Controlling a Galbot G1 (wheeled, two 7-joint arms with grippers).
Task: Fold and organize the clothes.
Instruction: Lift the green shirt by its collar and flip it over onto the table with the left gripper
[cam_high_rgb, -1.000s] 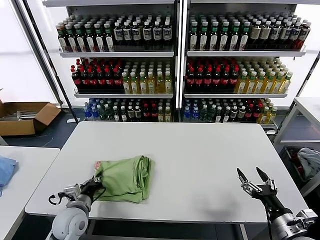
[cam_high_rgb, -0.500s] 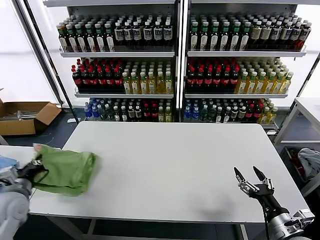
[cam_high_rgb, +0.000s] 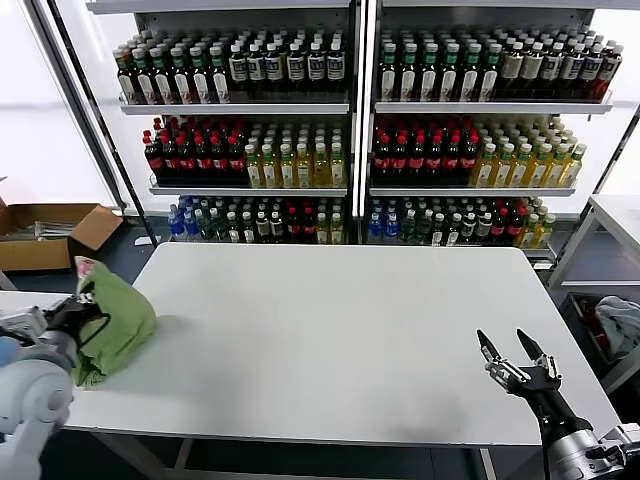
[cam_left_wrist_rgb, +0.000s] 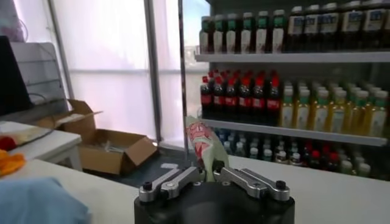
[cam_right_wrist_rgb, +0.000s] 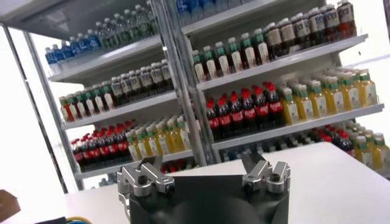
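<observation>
The folded light green polo shirt (cam_high_rgb: 112, 325) hangs bunched at the white table's (cam_high_rgb: 340, 330) left edge, its red-and-white print showing at the top. My left gripper (cam_high_rgb: 72, 318) is shut on one end of it, off the table's left side. In the left wrist view the shirt (cam_left_wrist_rgb: 204, 149) stands up between the closed fingers (cam_left_wrist_rgb: 183, 176). My right gripper (cam_high_rgb: 518, 352) is open and empty, hovering well above the table's right front corner; in the right wrist view its gripper (cam_right_wrist_rgb: 204, 173) holds nothing.
Shelves of bottles (cam_high_rgb: 340, 130) stand behind the table. A second white table (cam_high_rgb: 20, 300) adjoins on the left, with a blue cloth (cam_left_wrist_rgb: 36, 204) on it. A cardboard box (cam_high_rgb: 50, 235) lies on the floor at far left. A grey-blue cloth (cam_high_rgb: 618, 325) lies at far right.
My left gripper has lifted and carried the shirt from the table's left front area to and over its left edge, and the shirt has bunched up. The right gripper has barely shifted.
</observation>
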